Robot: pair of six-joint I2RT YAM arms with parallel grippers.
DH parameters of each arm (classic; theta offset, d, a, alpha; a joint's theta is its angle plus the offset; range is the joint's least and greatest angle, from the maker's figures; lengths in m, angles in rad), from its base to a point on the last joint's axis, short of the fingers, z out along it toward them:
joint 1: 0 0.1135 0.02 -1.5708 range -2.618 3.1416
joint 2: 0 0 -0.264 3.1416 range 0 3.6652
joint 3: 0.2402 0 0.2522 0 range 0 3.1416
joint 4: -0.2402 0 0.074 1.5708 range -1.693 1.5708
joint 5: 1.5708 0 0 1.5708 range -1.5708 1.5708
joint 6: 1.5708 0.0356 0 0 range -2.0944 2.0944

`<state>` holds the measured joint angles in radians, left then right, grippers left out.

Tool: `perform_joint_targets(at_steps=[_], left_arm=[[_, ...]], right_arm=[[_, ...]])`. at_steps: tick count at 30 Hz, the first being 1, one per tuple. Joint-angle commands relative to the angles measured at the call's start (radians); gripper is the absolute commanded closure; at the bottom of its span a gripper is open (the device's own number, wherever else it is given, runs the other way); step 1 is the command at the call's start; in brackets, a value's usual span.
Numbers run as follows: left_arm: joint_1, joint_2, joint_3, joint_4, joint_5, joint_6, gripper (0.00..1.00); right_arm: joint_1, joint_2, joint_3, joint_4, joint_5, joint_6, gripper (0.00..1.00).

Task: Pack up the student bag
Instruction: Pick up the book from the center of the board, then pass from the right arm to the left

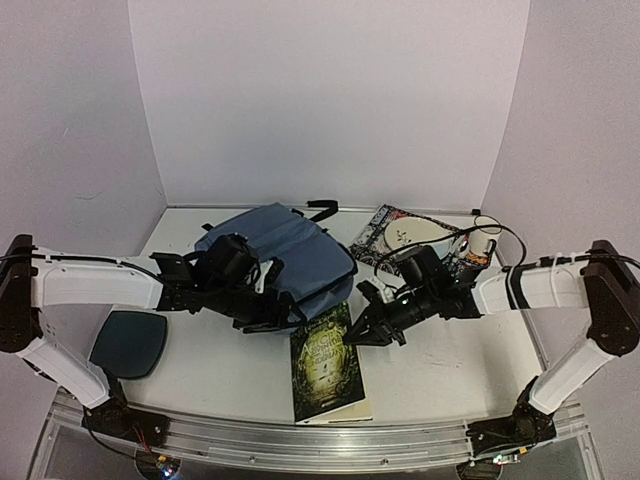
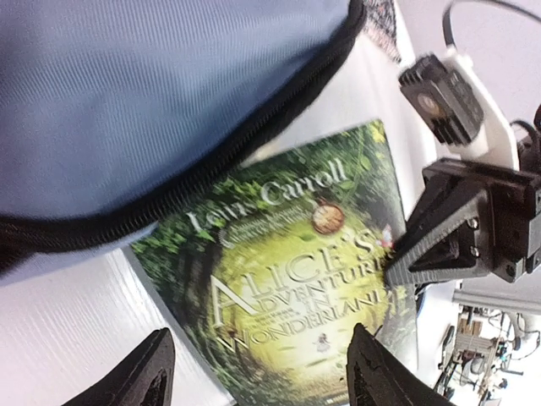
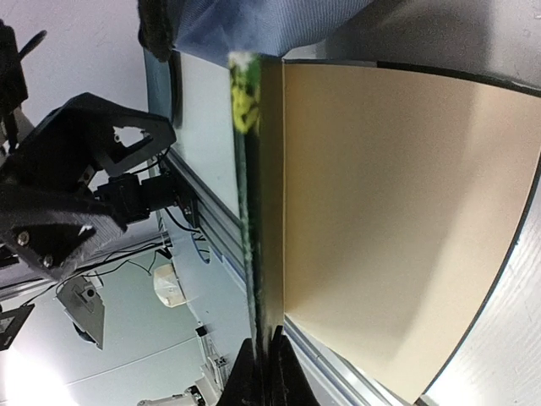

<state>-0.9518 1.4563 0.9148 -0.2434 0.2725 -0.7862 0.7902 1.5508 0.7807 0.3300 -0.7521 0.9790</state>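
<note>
1. The student bag point(image 1: 285, 255) lies slumped in the middle of the bench point(image 1: 440, 370), a bit toward the back. Its black zipper point(image 2: 254, 161) runs along the near edge.
2. The left pincer point(image 2: 262, 372) hangs just by that edge. Its fingers are wide apart and hold nothing. I think it is there to lift the bag's mouth so things can slide in.
3. A green book point(image 1: 325, 370), "Alice's Adventures in Wonderland", lies partly open just in front of the bag. Its top end is right at the bag's edge, so it looks like the next thing to go in.
4. The right pincer point(image 3: 264, 372) is pinched shut on the thin side edge of the book. A flat book is hard to grab, so I guess it nips the edge to tip it up.
5. That is a small hold, and the book could slip out.
6. A patterned book point(image 1: 375, 240), a white bowl point(image 1: 410, 232) and a cup point(image 1: 478, 245) wait at the back right.
7. A dark teal pad point(image 1: 128, 343) sits far off at the front left, well apart from the bag.
</note>
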Motion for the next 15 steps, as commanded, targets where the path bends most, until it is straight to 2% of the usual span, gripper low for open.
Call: perform_joint_targets(at_steps=[1, 15], left_arm=[[0.042, -0.048, 0.016, 0.022, -0.015, 0.018, 0.28], [0.115, -0.065, 0.085, 0.033, 0.059, 0.062, 0.25]], right_arm=[[-0.019, -0.131, 0.033, 0.025, -0.089, 0.009, 1.0], [-0.046, -0.232, 0.19, -0.1, -0.117, -0.023, 1.0]])
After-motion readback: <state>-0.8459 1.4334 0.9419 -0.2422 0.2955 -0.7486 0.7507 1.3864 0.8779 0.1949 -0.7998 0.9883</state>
